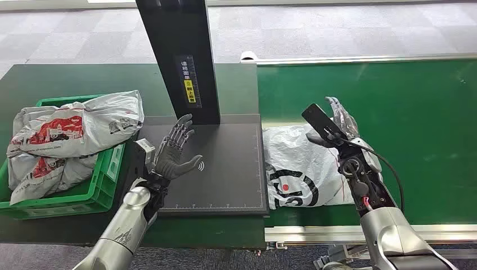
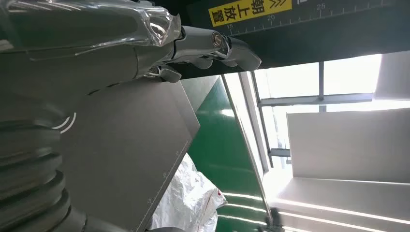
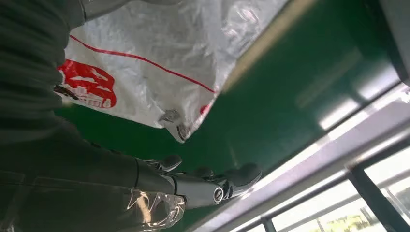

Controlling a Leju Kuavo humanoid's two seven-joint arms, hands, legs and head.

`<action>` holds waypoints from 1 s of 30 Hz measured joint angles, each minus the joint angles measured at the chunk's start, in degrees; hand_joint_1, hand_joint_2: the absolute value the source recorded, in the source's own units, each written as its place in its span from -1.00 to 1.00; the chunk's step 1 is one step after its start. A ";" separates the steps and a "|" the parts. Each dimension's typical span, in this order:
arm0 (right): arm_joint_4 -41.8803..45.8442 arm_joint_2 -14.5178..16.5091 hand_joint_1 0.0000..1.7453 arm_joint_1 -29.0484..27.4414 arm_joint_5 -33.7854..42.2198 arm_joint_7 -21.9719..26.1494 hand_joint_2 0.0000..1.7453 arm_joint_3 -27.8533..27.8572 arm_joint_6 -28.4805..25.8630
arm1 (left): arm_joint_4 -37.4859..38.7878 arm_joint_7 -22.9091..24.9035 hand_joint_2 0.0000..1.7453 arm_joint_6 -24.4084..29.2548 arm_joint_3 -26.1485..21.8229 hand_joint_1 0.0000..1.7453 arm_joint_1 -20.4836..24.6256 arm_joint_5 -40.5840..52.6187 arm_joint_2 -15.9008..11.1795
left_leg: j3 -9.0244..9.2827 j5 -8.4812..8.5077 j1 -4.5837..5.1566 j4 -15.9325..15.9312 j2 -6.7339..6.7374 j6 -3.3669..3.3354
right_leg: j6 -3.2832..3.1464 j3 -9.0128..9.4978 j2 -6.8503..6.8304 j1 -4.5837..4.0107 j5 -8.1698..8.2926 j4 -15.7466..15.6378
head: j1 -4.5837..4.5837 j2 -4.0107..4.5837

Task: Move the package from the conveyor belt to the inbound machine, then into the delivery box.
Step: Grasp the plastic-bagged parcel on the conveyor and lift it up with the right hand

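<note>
package (image 1: 292, 169): right edge under right hand (image 1: 337, 126) | post (image 1: 177, 50): top cut off | crate (image 1: 107, 169): mostly under bags (image 1: 73, 129)

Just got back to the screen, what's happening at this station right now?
The robot is between steps. A white package lies on the green conveyor belt, beside the dark scanner plate. The right hand sits at the package's far edge, fingers apart, not clearly gripping it. The left hand hovers open above the plate. The green box on the left already holds other packages. Nothing is on the plate yet.
</note>
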State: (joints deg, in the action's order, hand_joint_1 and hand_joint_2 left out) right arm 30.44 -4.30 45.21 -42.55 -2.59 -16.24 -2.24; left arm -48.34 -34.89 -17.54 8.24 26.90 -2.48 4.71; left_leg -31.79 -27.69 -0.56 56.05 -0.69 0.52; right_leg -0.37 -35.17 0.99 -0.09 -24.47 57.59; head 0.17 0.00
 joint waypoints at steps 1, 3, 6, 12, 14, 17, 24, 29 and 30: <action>-0.70 -0.04 -1.00 0.30 -0.72 -0.77 1.00 -0.46 1.54 | 0.07 0.00 1.00 0.00 -0.02 -1.00 0.05 0.03 0.00 | 0.00 0.00 0.00 0.00 0.00 0.00 | 0.00 0.00 0.00 0.00 0.00 0.00 | -0.01 0.00; -2.57 -0.14 -1.00 0.99 -2.36 -2.37 1.00 -1.80 5.22 | 0.31 0.01 1.00 0.08 -0.09 -1.00 0.22 0.10 -0.02 | -0.01 0.00 0.00 0.00 -0.01 0.00 | 0.00 0.00 -0.02 0.00 0.00 0.00 | -0.02 0.00; -5.47 -0.25 -1.00 1.91 -4.34 -3.23 1.00 -4.17 11.47 | 0.88 0.05 1.00 0.17 -0.20 -1.00 0.69 0.20 -0.03 | -0.02 0.00 0.01 0.00 -0.01 0.00 | 0.00 0.00 -0.02 0.01 0.00 0.00 | -0.02 0.00; -8.95 -0.44 -1.00 2.33 -5.36 1.45 1.00 -7.86 22.42 | 2.08 0.08 1.00 0.06 -0.41 -1.00 1.48 0.56 -0.03 | -0.03 0.00 0.02 0.01 -0.01 0.00 | 0.00 0.00 -0.02 0.03 0.00 0.00 | -0.02 0.00; -9.52 -0.49 -1.00 2.34 -5.39 3.05 1.00 -8.63 24.69 | 2.29 0.08 1.00 -0.03 -0.50 -1.00 1.55 0.79 -0.05 | -0.03 0.00 0.02 0.01 -0.01 0.00 | 0.00 0.00 -0.02 0.03 0.00 0.00 | -0.02 0.00; -10.09 -0.49 -0.92 2.43 -5.50 3.57 1.00 -9.45 25.86 | 2.45 0.08 1.00 -0.03 -0.71 -1.00 1.59 0.86 -0.10 | -0.02 0.00 0.01 0.00 -0.01 0.00 | 0.00 0.00 -0.01 0.02 0.00 0.00 | -0.01 0.00; -10.87 -0.45 1.00 2.77 -6.07 2.59 1.00 -10.95 26.60 | 2.46 0.19 1.00 0.16 -0.93 -1.00 1.32 0.86 -0.25 | -0.02 0.00 0.01 0.00 -0.01 0.00 | 0.00 0.01 -0.02 0.02 0.00 0.00 | -0.01 0.01; -11.07 -0.47 1.00 2.82 -6.49 2.41 1.00 -11.78 26.59 | 2.46 0.19 1.00 0.16 -0.98 -1.00 1.14 0.86 -0.27 | -0.02 0.00 0.01 0.01 -0.01 0.00 | 0.00 0.00 -0.02 0.02 0.00 0.00 | -0.02 0.00; -11.12 -0.47 1.00 2.82 -6.61 2.40 1.00 -11.90 26.59 | 2.46 0.19 1.00 0.16 -0.98 -1.00 1.14 0.86 -0.27 | -0.02 0.00 0.01 0.01 -0.01 0.00 | 0.00 0.00 -0.02 0.02 0.00 0.00 | -0.02 0.00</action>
State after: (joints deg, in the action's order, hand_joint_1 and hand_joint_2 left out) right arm 19.32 -4.76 48.03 -49.16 -0.19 -28.14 24.35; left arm -45.88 -34.71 -17.38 7.26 28.04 -1.62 4.44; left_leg -31.81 -27.69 -0.55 56.06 -0.70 0.51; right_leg -0.37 -35.17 0.97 -0.07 -24.47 57.59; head 0.15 0.00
